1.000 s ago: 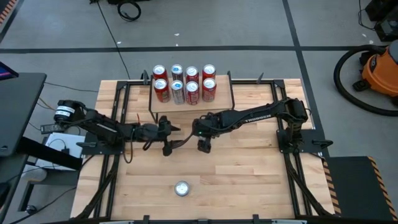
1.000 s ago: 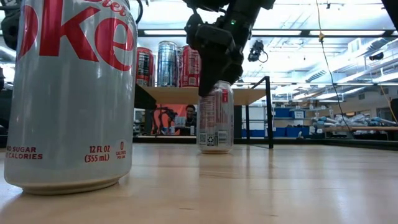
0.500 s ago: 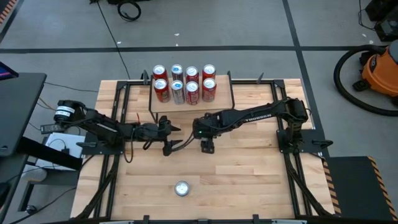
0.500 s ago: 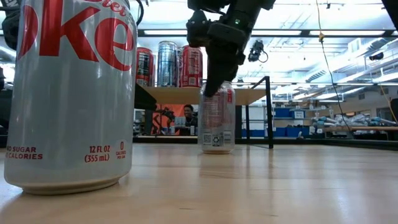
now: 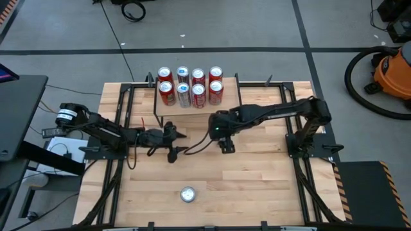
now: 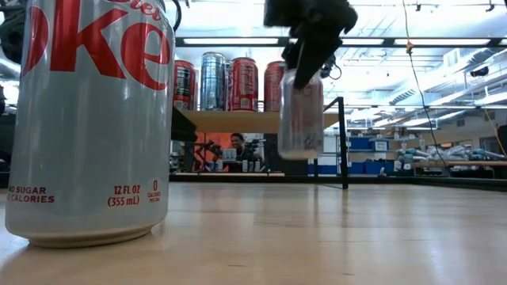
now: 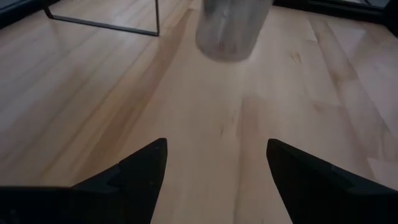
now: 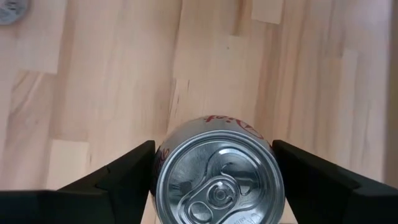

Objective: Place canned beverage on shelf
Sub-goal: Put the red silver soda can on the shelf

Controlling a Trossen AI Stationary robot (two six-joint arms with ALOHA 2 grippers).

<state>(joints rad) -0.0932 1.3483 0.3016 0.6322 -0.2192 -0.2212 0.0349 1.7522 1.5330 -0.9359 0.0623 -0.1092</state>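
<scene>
Gripping a rigid, smooth-walled can (image 6: 301,115) by its upper sides, the right hand (image 5: 225,142) holds it clear of the bench (image 5: 270,186), near the shelf (image 6: 238,120); the left hand (image 7: 214,171) waits, released.

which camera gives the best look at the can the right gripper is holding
The low view: the held can hangs clear above the table. The right wrist view shows only its top; the left wrist view, its blurred lower end; the high view hides it under the right gripper.
</scene>
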